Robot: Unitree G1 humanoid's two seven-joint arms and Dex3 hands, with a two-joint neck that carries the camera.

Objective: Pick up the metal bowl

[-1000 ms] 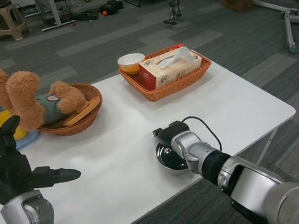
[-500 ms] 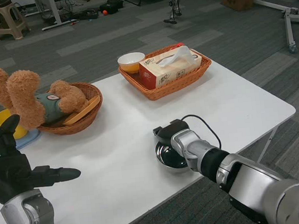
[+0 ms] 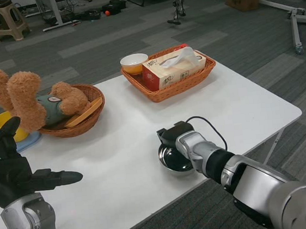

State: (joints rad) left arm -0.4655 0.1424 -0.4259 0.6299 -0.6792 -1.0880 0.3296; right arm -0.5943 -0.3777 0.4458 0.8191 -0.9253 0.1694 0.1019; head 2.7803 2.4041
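**Right hand at the bowl, barely shifted**

Little has moved over the last second: the right hand [image 3: 172, 135] sits a touch farther over the bowl [image 3: 171, 158], and the bowl seems to have edged slightly with it; the left hand and the other things lie as they did.

Nearest, the left hand [image 3: 14, 173] hovers at the table's near-left corner, holding nothing, fingers spread and one pointing right.

The bowl sits on the table [image 3: 251, 109] close to the near edge, right of centre. The right hand is at its far rim, with the silver forearm crossing over the right side. Whether the fingers actually clamp the rim cannot be told, since the wrist hides them.

Farther back on the left, a round basket [image 3: 90, 118] holds a plush bear [image 3: 28, 97] and a wooden piece. Just beside it to the left is a yellow cup [image 3: 3, 122] on a blue plate.

Farthest, a long basket [image 3: 175, 87] holds a tissue box [image 3: 173, 68] and a small white and orange dish [image 3: 134, 63].
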